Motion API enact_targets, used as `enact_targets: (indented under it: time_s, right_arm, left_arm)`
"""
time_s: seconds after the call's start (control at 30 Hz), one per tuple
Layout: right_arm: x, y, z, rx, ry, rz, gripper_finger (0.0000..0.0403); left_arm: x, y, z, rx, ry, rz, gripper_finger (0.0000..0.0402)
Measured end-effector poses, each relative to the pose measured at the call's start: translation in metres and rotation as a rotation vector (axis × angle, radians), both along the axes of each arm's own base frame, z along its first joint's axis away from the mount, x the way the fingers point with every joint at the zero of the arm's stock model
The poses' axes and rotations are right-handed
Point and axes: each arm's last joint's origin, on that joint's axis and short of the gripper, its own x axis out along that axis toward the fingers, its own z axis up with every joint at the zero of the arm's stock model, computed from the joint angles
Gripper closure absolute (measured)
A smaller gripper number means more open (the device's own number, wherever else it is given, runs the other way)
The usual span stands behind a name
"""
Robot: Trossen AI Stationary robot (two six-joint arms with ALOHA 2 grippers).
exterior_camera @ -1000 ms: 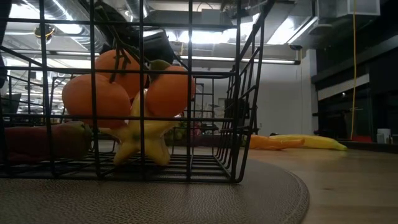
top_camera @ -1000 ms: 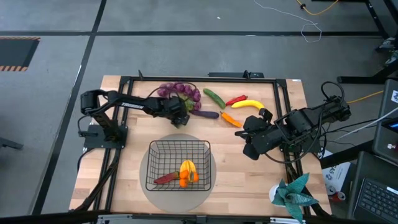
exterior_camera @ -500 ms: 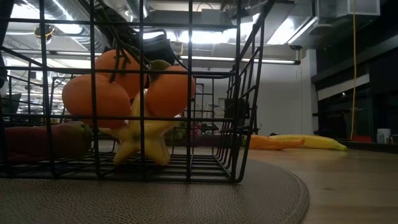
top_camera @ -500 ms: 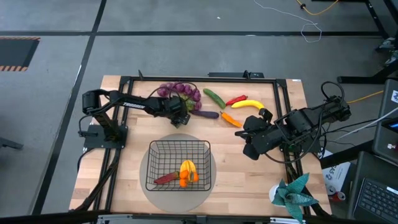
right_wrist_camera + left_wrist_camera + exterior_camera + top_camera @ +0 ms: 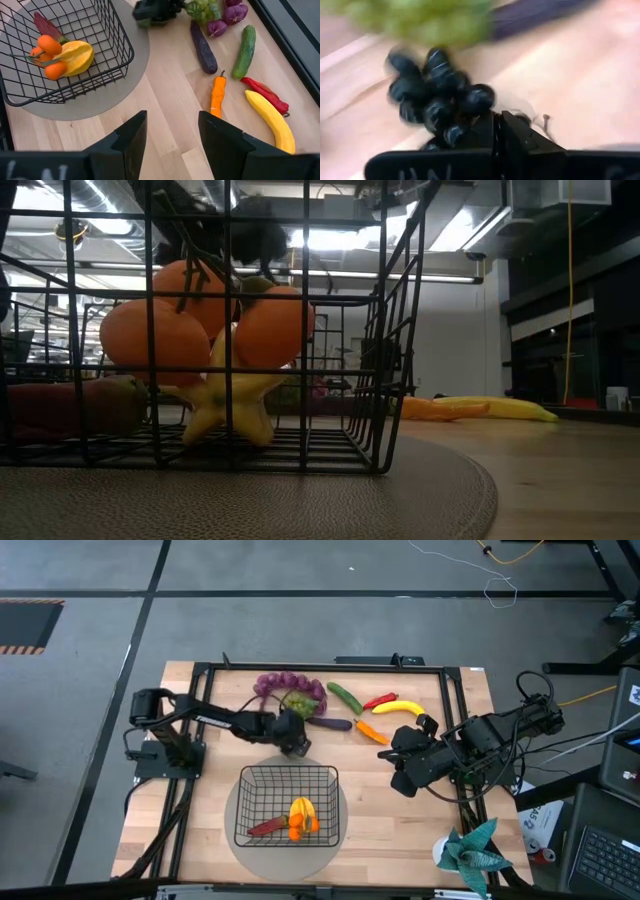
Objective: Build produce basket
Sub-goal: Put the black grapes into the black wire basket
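Note:
The black wire basket (image 5: 288, 769) stands on a round grey mat (image 5: 336, 840) near the front edge. In it lie orange fruits (image 5: 49, 47), a yellow piece and a red chili. At the far side lie purple grapes (image 5: 285, 685), green grapes (image 5: 302, 702), an eggplant (image 5: 330, 724), a cucumber (image 5: 344, 696), a chili (image 5: 379, 700), a banana (image 5: 398, 708) and a carrot (image 5: 371, 731). My left gripper (image 5: 293, 737) is between the grapes and the basket, shut on the dark grapes (image 5: 437, 97). My right gripper (image 5: 172, 135) waits open at the right, near the carrot. My left gripper pinches the dark grape bunch at its edge nearest the fingers (image 5: 470, 122) between the two shut fingertips (image 5: 512, 131). The rest of the bunch sticks out beyond the fingertips. In the low view it shows as a dark blur (image 5: 255, 238) well above the table top.
Black frame rails (image 5: 320, 667) run along the table's far edge and both sides. A teal paper plant (image 5: 468, 852) stands at the near right corner. Bare wood (image 5: 375, 805) lies between the basket and my right arm.
My left gripper has drawn away from the grape pile toward the table's near edge and the basket, taking the dark grapes with it. The green grapes it stood over now show. My right arm has kept still.

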Motion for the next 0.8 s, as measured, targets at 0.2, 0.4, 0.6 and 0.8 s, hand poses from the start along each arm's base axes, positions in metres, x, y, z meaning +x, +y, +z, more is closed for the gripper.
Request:
enact_targets:
  time_s: [0.2,0.4,0.6,0.8]
  right_arm:
    - [0.0,0.0,0.0,0.0,0.0,0.0,0.0222]
    - [0.0,0.0,-0.003,-0.004,0.008,0.0,0.0222]
    - [0.001,0.001,-0.022,-0.036,0.074,0.0,0.0222]
    - [0.003,0.001,-0.037,-0.027,0.096,-0.047,0.0222]
  left_arm:
    - [0.002,-0.025,0.042,0.153,-0.178,-0.13,0.0399]
    - [-0.004,-0.056,0.089,0.293,-0.39,-0.285,0.04]
    - [-0.02,-0.105,0.123,0.359,-0.576,-0.476,0.0401]
    - [-0.038,-0.151,0.128,0.328,-0.615,-0.653,0.0398]
